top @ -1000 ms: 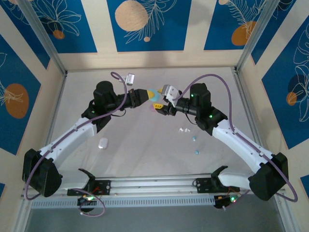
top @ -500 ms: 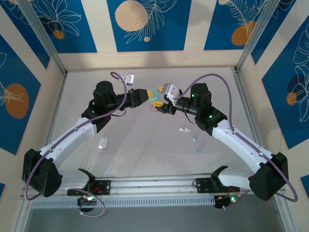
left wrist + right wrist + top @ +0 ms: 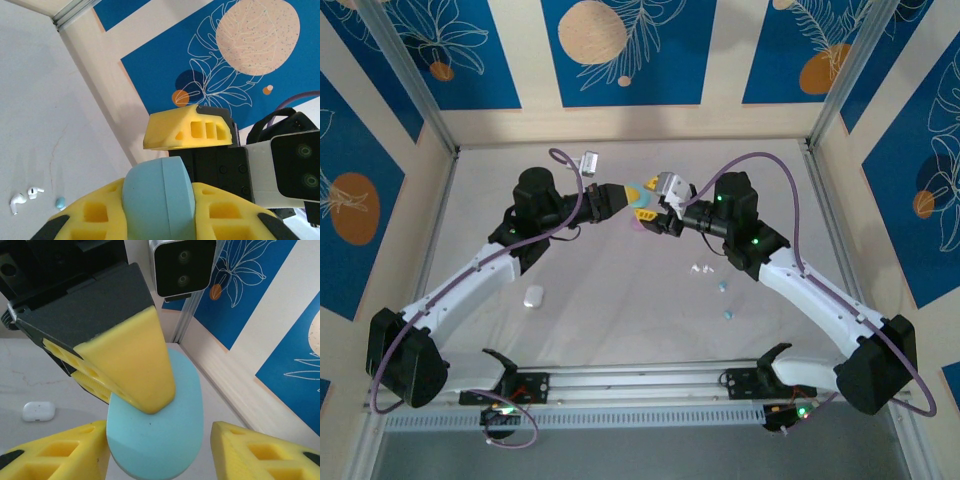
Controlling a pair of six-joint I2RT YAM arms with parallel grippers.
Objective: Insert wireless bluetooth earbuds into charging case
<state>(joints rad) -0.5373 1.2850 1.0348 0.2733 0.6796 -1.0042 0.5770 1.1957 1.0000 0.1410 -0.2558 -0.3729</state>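
Note:
My left gripper point(image 3: 632, 196) is shut on a teal charging case point(image 3: 639, 192), held closed above the table at mid-back. In the left wrist view the teal case point(image 3: 159, 200) sits clamped between my yellow fingers point(image 3: 85, 215). My right gripper point(image 3: 655, 212) faces it, open, its fingers point(image 3: 265, 452) either side of the teal case point(image 3: 160, 435), with a gap on the right. Two white earbuds point(image 3: 700, 269) and two teal earbuds point(image 3: 725, 300) lie on the table right of centre. The white earbuds point(image 3: 22, 197) and one teal bud point(image 3: 60, 202) also appear in the left wrist view. The pink buds are hidden.
A white charging case point(image 3: 533, 296) lies left of centre, also seen as the white case point(image 3: 38, 411) in the right wrist view. A pink case point(image 3: 637, 226) lies partly hidden below the grippers. Patterned walls and metal posts enclose the table.
The right gripper has edged slightly left towards the teal case. The left arm holds still.

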